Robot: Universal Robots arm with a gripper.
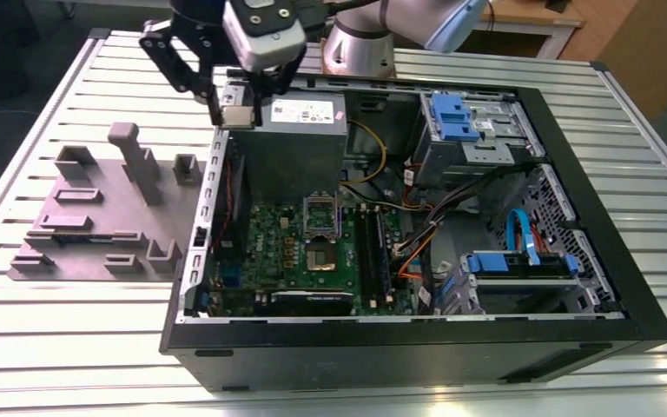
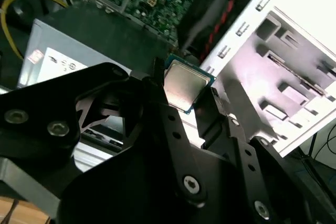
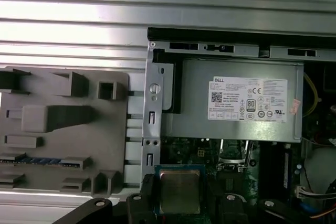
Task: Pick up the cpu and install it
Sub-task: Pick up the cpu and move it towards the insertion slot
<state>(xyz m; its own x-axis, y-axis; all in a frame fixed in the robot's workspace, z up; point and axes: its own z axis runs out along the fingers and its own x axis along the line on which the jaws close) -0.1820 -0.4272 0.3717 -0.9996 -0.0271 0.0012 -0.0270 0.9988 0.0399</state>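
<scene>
The cpu point(image 2: 184, 82) is a small flat square chip with a silvery top and a thin rim, and my gripper point(image 2: 184, 92) is shut on it, a black finger on each side edge. In the exterior view the gripper point(image 1: 237, 111) hangs with the cpu point(image 1: 237, 116) over the case's far corner on that view's left, above the edge of the big grey box point(image 1: 299, 130). The first wrist view looks down past the held cpu point(image 3: 179, 191) at the case wall. The motherboard's metal socket frame point(image 1: 319, 230) lies lower in the case, apart from the gripper.
The open black computer case point(image 1: 611, 287) lies on a slatted metal table point(image 1: 67, 347). A grey fixture block point(image 1: 102, 217) with posts and slots sits beside the case on the exterior view's left. Blue drive bays point(image 1: 461, 117), cables point(image 1: 426, 226) and a graphics card point(image 1: 310, 300) crowd the inside.
</scene>
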